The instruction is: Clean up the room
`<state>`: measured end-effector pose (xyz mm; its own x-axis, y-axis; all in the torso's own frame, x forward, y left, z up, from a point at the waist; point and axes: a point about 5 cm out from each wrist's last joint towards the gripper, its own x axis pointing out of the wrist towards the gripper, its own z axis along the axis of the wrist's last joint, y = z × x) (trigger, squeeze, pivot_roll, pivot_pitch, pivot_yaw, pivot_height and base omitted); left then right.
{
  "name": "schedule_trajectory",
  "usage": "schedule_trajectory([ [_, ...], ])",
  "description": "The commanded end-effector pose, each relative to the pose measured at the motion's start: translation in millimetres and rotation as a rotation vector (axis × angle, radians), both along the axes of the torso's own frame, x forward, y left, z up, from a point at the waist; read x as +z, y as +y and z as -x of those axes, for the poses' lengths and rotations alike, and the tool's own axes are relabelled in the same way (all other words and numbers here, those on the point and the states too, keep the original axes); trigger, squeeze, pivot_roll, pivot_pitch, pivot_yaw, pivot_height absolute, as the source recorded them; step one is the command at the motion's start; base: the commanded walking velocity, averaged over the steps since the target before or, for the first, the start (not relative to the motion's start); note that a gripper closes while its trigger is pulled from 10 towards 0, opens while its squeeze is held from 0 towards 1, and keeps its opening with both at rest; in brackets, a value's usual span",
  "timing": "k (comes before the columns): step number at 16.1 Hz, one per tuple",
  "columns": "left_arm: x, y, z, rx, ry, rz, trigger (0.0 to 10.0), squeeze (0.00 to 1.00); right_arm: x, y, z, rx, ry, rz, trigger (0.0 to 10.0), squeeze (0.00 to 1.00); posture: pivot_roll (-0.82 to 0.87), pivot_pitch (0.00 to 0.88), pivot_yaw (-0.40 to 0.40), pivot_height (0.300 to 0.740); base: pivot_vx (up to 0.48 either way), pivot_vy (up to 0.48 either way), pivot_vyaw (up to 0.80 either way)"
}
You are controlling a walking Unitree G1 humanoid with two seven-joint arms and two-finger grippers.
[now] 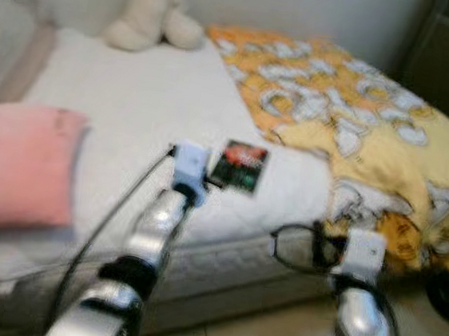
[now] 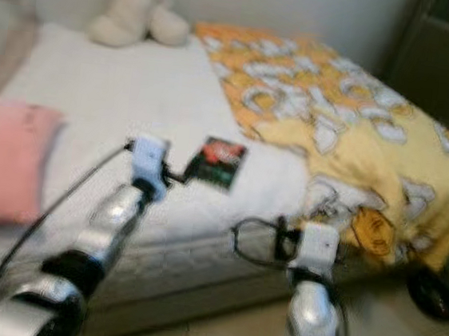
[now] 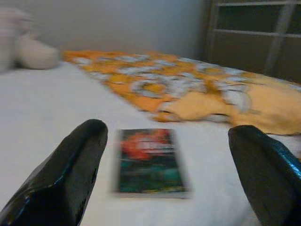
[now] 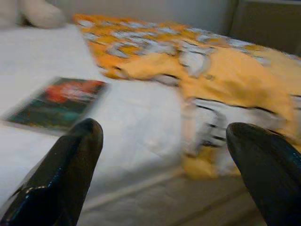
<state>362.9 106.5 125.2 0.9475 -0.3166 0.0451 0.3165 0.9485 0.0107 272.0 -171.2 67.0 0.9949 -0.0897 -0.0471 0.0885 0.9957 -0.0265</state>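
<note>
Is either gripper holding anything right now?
No. Both the left gripper and right gripper are open; the dark red-and-green book lies on the white mattress.

A bedroom in a home, seen from the foot of a low bed [image 1: 135, 102] made up with a white sheet. An orange and yellow patterned blanket [image 1: 357, 126] lies rumpled across the bed's right half and spills over the mattress edge toward the pale tiled floor [image 1: 271, 333]. A cream plush toy [image 1: 152, 16] sits against the light wall at the head of the bed, a pink pillow [image 1: 20, 167] lies at the left side, and a dark book [image 1: 239, 166] with a red cover picture lies flat on the sheet. Dark shelving [image 3: 254, 37] stands along the wall to the right of the bed.
</note>
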Motion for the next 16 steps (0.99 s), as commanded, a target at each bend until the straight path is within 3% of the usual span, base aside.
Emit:
schedule_trajectory([
  [1, 5, -9.1, -2.1, -0.011, -0.008, 0.010, 10.0, 0.00, 2, -7.8, 0.9, -0.021, -0.008, 0.009, 10.0, 0.00, 0.01, 0.000, 0.015, 0.740, 0.480, 0.000, 0.00],
  [14, 1, -12.6, -1.5, -0.029, 0.009, -0.026, 10.0, 0.00, 0, -8.8, 7.7, -0.022, 0.006, 0.013, 10.0, 0.00, 0.00, 0.000, 0.015, 0.740, 0.478, 0.000, 0.00],
  [16, -7, -12.3, -6.1, -0.041, 0.087, -0.094, 10.0, 0.00, -4, -13.5, 20.4, -0.028, 0.029, 0.016, 10.0, 0.00, -0.02, 0.020, -0.013, 0.740, 0.169, 0.000, 0.00],
])
